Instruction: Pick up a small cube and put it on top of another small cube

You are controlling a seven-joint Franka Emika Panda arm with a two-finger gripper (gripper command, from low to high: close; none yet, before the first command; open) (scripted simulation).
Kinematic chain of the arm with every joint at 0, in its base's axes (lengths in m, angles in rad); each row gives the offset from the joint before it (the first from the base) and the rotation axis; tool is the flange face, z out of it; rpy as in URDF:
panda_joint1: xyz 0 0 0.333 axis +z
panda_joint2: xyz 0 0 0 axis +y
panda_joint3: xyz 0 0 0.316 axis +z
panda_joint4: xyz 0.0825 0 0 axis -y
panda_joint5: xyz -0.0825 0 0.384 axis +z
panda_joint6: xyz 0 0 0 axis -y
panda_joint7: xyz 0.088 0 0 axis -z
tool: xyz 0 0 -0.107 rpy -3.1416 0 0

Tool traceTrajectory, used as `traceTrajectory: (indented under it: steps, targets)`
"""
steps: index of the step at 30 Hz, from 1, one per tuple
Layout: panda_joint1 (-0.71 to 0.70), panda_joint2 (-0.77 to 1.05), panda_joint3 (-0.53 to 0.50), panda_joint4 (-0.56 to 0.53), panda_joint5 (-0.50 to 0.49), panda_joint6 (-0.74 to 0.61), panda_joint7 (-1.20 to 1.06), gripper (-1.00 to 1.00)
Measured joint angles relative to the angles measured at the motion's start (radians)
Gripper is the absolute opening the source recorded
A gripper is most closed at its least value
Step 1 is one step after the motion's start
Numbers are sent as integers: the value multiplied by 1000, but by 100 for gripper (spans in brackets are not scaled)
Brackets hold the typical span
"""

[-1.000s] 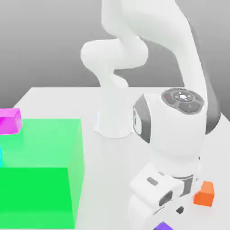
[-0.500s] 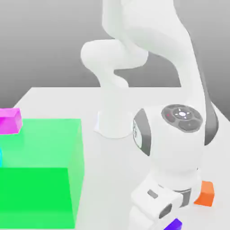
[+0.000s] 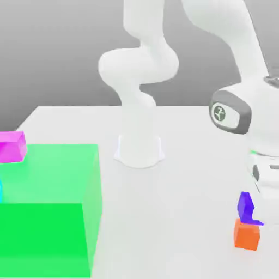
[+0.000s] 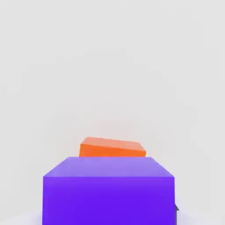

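The small violet-purple cube [image 3: 245, 206] hangs slightly tilted right over the small orange cube [image 3: 247, 235] near the table's front at the exterior view's right; whether the two touch I cannot tell. My gripper [image 3: 252, 209] comes down at that view's right edge and is shut on the purple cube, its fingers mostly hidden behind the cube and the white hand. In the hand view the purple cube [image 4: 109, 189] sits close up with the orange cube [image 4: 112, 148] partly hidden beyond it. A dark fingertip [image 4: 176, 209] shows at the purple cube's side.
A huge translucent green block [image 3: 49, 210] takes up the front of the exterior view's left. A pink-magenta cube [image 3: 12, 146] sits on top of it. The arm's white base [image 3: 139, 150] stands mid-table. White tabletop [image 3: 174, 218] lies between the block and the cubes.
The arm has swung toward the exterior view's right and risen. The purple cube went from the table at the front edge up to a spot over the orange cube.
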Motion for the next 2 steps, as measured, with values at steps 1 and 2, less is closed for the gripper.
traceTrajectory:
  steps: [1,2]
  targets:
    - [0,0,0,0,0,0,0,100]
    - [0,0,0,0,0,0,0,100]
